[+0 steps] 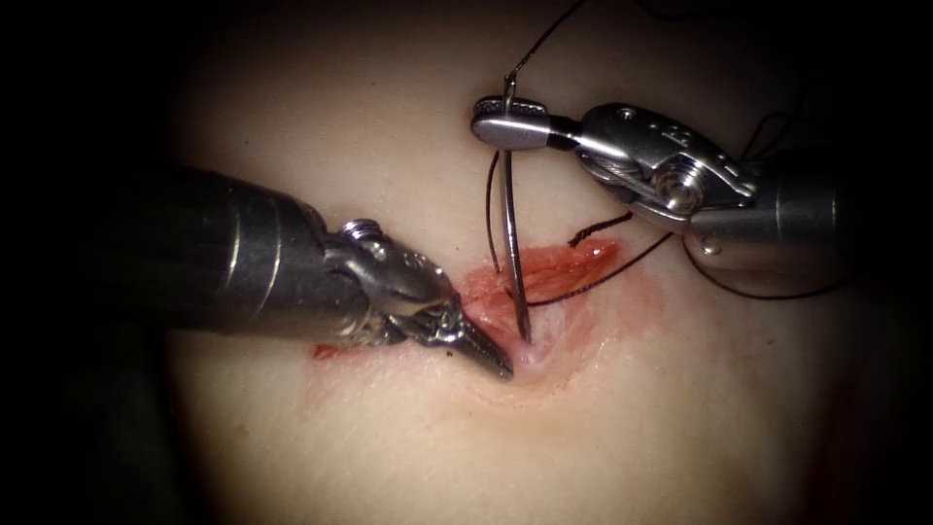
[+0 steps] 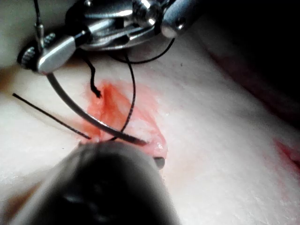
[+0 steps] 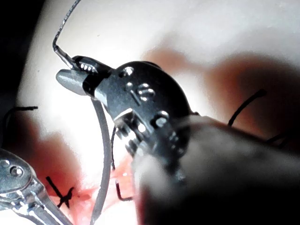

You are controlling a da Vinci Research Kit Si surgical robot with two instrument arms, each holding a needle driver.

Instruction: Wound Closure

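Observation:
My right tool [image 1: 507, 124] comes in from the right, its jaws shut on the curved needle [image 1: 513, 233] close to its thread end. The needle hangs down into the red cut [image 1: 569, 267], and its point meets the tissue [image 1: 389, 136] at the cut's lower end; I cannot tell how deep it sits. My left tool [image 1: 491, 358] lies left of the cut with its jaws shut, its tip pressing the tissue beside the needle point. Black thread [image 1: 544, 39] runs up from the needle's end. The left wrist view has the needle [image 2: 89, 117] arching from the right tool [image 2: 47, 56] to the cut.
A thread loop [image 1: 489, 209] hangs left of the needle. Another strand [image 1: 622, 270] crosses the cut toward the right tool, and a short cut end [image 1: 593, 231] lies above it. Red fluid [image 1: 326, 352] stains the tissue under the left tool. A knot [image 3: 63, 197] sits near the left tool [image 3: 23, 187].

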